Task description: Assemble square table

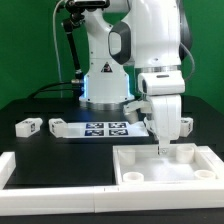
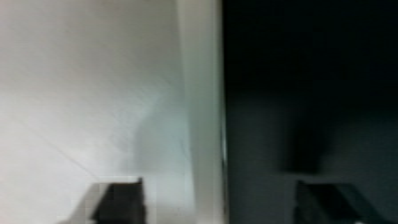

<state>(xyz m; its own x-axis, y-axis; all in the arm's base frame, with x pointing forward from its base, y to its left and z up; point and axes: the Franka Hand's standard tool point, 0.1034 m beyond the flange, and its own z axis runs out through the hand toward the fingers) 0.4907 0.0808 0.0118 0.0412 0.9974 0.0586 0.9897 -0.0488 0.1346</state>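
The square table's white slab [image 1: 150,168], with its raised rim, lies at the front of the exterior view's right. My gripper [image 1: 163,148] points straight down over the slab's far rim. In the wrist view, my gripper [image 2: 228,205] is open. Its two dark fingertips [image 2: 118,203] stand wide apart, one over the white slab [image 2: 89,90] and the other over the black table. The slab's edge runs between them, and nothing is held. Two small white block legs [image 1: 28,126] [image 1: 58,126] lie on the black table at the exterior view's left.
The marker board [image 1: 105,128] lies flat in the middle of the table in front of the robot's base. A long white border rail [image 1: 60,172] runs along the front at the exterior view's left. Round raised shapes [image 1: 130,176] sit in the slab's near corners.
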